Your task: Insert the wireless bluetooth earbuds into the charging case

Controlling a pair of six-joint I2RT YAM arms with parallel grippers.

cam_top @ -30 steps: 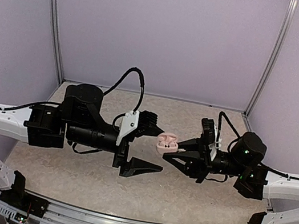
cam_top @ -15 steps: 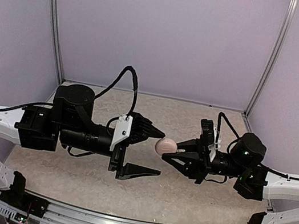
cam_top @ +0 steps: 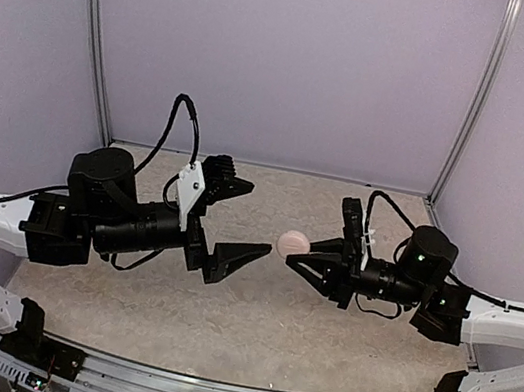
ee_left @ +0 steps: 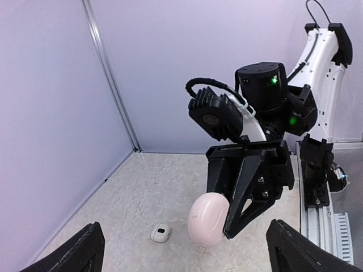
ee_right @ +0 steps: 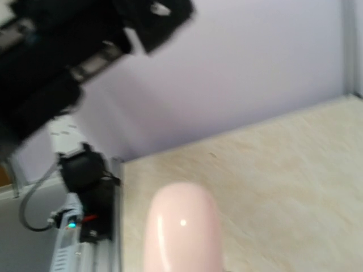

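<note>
The left gripper (cam_top: pixel 258 218) hangs empty, jaws spread wide, clear of the case. Below, a small white object (ee_left: pixel 161 233) lies on the table (ee_left: pixel 142 187), too small to identify. The right gripper (cam_top: pixel 299 256) pinches the pale pink charging case (cam_top: pixel 291 244), lid shut, aloft facing the left gripper. No earbuds show; they are presumably enclosed inside.

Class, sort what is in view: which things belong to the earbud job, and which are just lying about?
Job: charging case, shut, in the right gripper; left gripper, open and empty. No earbuds visible.
Lying about: small white object with a dark spot, on the table.
</note>
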